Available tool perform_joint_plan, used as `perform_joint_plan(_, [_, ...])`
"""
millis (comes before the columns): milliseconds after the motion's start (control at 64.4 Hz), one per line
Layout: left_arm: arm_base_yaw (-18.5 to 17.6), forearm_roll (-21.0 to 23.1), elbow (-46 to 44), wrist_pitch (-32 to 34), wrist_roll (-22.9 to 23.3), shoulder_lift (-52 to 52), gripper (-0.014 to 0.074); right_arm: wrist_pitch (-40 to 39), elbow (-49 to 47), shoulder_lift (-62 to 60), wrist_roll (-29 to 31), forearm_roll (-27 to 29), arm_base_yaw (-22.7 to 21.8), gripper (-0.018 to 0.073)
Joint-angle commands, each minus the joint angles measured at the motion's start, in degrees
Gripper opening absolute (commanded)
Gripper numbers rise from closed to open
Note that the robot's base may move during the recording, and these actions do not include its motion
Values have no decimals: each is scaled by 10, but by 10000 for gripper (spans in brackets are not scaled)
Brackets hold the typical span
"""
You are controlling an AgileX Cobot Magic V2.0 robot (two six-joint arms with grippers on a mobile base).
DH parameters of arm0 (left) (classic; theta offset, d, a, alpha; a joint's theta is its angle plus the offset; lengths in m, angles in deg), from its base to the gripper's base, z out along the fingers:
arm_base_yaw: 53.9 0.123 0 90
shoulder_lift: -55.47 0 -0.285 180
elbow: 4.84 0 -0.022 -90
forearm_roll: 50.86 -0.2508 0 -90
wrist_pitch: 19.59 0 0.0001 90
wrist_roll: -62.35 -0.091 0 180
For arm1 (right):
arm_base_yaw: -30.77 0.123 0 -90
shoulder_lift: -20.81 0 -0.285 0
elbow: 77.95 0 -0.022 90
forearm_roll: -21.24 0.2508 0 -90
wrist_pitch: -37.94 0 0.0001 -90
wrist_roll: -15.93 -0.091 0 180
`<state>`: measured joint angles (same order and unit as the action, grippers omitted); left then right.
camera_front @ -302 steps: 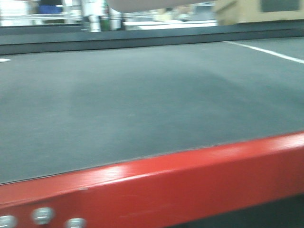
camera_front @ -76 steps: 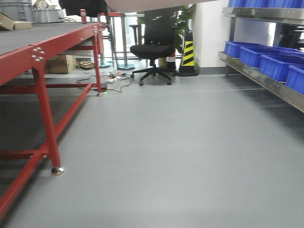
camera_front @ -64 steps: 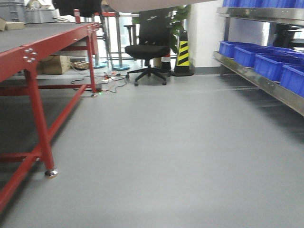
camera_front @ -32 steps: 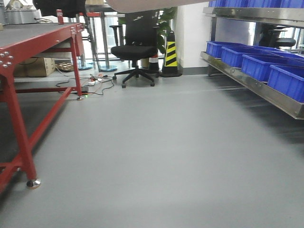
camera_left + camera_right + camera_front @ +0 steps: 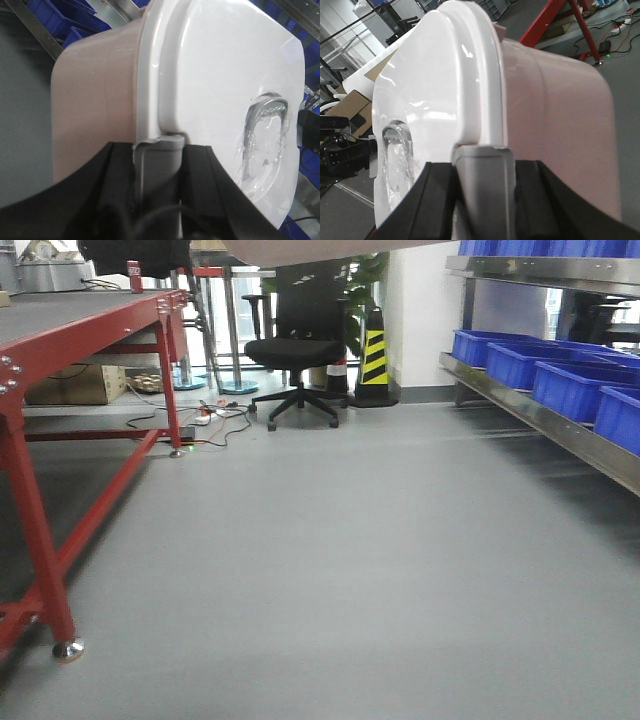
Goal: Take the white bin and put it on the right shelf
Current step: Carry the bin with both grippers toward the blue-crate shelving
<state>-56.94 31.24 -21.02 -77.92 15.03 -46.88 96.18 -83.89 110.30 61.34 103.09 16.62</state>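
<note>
The white bin (image 5: 100,90) is a pale pinkish tote with a flat white lid (image 5: 225,75), held up off the floor between my two arms. My left gripper (image 5: 159,150) is shut on a grey latch tab at one end of its rim. My right gripper (image 5: 482,160) is shut on the grey latch tab at the other end, where the bin (image 5: 555,125) fills the view. Only the bin's underside (image 5: 310,250) shows at the top of the front view. The right shelf (image 5: 560,430), a steel rack, runs along the right side.
Several blue bins (image 5: 530,360) sit on the steel rack. The red-framed table (image 5: 60,350) with a dark mat stands at left. A black office chair (image 5: 295,350), a striped cone (image 5: 374,355) and floor cables (image 5: 215,415) lie ahead on the grey floor.
The base has turned from the table top to the aisle. In the last half second the view swung back slightly left; the rack and chair shifted right. Both grippers still hold the bin.
</note>
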Motion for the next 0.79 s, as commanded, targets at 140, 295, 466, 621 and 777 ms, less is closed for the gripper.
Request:
perform_joint_plan(140, [-45,66,-20,-166,-28,32,-126,156,-16,-28,6,71,28,59])
perform_joint_plan(295, [-45,66,-20,-166,-28,32,-126,156,-16,-28,6,71,28,59])
perform_joint_plan(466, [-45,67,-20,-166,-28,32,-126,155,-16,-28,6,71,27,59])
perform_joint_plan(621, [-45,67,-20,-166,-28,32,-126,155,-16,-28,6,71,27,59])
perform_joint_plan(777, [-45,67,-20,-166,-28,32,-126,155,-16,-28,6,71,27,59])
